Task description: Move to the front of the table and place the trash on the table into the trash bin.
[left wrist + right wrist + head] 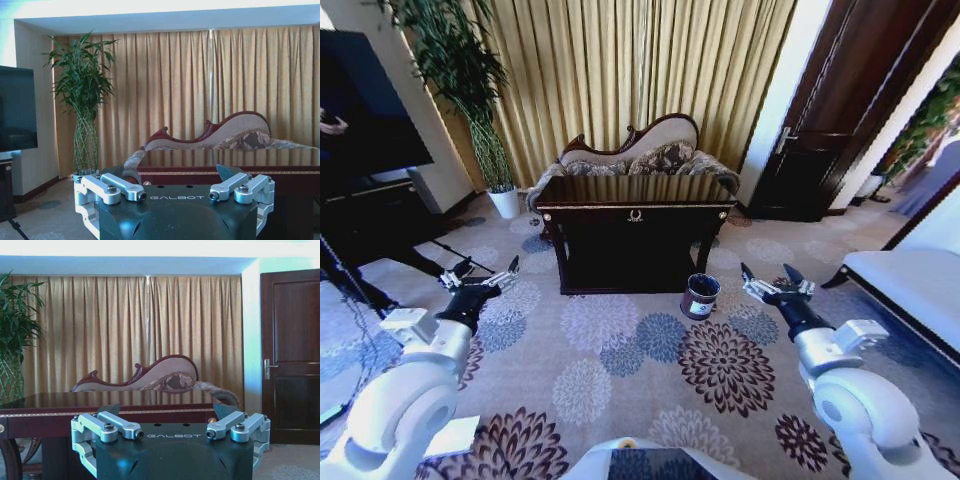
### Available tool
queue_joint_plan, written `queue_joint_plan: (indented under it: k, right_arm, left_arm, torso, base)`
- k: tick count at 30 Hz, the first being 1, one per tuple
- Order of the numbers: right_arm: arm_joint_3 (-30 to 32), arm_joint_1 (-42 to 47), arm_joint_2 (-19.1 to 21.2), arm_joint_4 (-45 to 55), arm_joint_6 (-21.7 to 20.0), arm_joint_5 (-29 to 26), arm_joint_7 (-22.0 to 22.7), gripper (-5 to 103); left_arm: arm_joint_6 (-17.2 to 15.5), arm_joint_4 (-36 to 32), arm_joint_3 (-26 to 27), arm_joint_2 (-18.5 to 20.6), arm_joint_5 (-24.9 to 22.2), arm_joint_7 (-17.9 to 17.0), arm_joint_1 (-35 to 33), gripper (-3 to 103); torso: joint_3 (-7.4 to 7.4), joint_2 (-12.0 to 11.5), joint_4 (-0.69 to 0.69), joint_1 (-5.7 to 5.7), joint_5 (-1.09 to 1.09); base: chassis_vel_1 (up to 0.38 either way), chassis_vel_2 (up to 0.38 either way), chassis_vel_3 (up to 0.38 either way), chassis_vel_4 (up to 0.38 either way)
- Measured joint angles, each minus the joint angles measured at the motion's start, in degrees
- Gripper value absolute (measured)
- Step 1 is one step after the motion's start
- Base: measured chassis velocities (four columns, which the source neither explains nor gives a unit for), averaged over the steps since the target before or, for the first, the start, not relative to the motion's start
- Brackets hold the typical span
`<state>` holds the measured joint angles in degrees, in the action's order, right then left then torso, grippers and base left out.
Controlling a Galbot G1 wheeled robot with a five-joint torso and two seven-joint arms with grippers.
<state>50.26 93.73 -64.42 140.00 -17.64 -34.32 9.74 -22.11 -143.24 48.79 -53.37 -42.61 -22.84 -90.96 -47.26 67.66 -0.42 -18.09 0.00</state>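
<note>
A wide stretch of floral carpet (pixel 650 350) is seen lying open between the robot and the table (pixel 635 215), whose dark glossy surface stands ahead at the middle of the head view, backed by a carved chaise (pixel 640 150) and gold curtains (pixel 640 70). The room is bounded on the left by a dark screen (pixel 365 100) and a potted bamboo (pixel 470 90), and on the right by a dark wooden door (pixel 830 120) and the edge of a white bench (pixel 910 285). The trash bin (pixel 700 296) — dark, with a white label whose print cannot be read — is set on the carpet just beside the table's front right leg. No trash can be made out on the surface from here. The left hand (pixel 485 280) is held low at the left, its fingers spread and empty; the right hand (pixel 770 282) is held likewise at the right, near the bin — spread, holding nothing. "GALBOT" is printed on each wrist housing.
</note>
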Motion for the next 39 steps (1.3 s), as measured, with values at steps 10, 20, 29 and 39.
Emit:
queue_joint_plan:
  k: [10,20,29,39]
  right_arm:
    - [-0.1,-0.2,0.6,0.2,0.1,0.1,0.1,100]
    - [-0.1,-0.1,0.7,0.2,0.1,0.2,0.1,100]
    - [-0.1,-0.1,0.7,0.2,0.1,0.2,0.1,100]
    - [-0.1,-0.1,0.8,0.2,0.1,0.1,0.1,100]
  left_arm:
    - [-0.4,0.0,0.1,0.5,0.7,0.3,0.3,100]
    - [-0.5,0.0,0.1,0.6,0.8,0.4,0.3,100]
    - [-0.5,0.0,0.1,0.6,0.8,0.4,0.3,100]
    - [-0.6,0.0,0.2,0.6,0.7,0.5,0.3,100]
  torso:
    - [0.00,0.0,0.00,0.00,0.00]
    - [0.00,0.0,0.00,0.00,0.00]
    - [0.00,0.0,0.00,0.00,0.00]
    - [0.00,0.0,0.00,0.01,0.00]
  base:
    - [0.000,0.000,0.000,0.000]
    - [0.000,0.000,0.000,0.000]
    - [0.000,0.000,0.000,0.000]
    - [0.000,0.000,0.000,0.000]
